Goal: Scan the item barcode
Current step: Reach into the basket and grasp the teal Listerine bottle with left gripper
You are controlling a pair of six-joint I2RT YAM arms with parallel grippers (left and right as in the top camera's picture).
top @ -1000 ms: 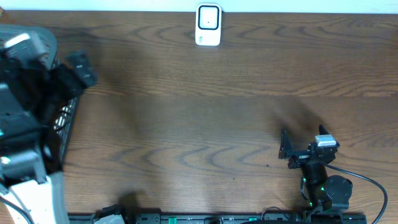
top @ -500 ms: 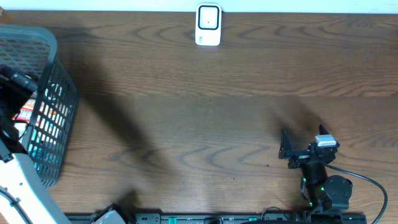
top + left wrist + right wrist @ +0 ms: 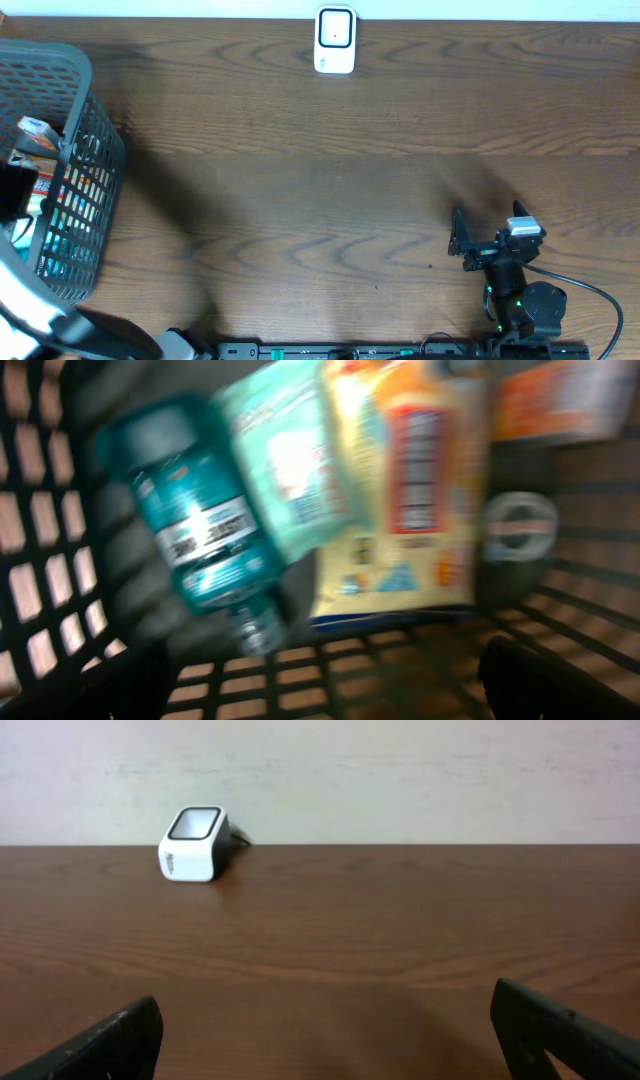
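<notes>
- The items to scan lie in a grey mesh basket [image 3: 95, 150] at the left edge of the table [image 3: 300, 200]: a teal bottle [image 3: 195, 530] on its side, a pale green pouch [image 3: 290, 460] over its shoulder, a yellow packet [image 3: 410, 500] beside that, and an orange box [image 3: 560, 400] at the basket's wall. The wrist picture is blurred, so no label can be read.
- The white barcode scanner [image 3: 335, 40] stands at the far edge, mid-table, well apart from the basket, with bare wood between.
- The left gripper [image 3: 330, 690] hangs over the basket, jaws spread wide, gripping nothing.
- The right gripper [image 3: 325, 1035] sits low at the near right, facing the scanner, jaws also wide and empty.
</notes>
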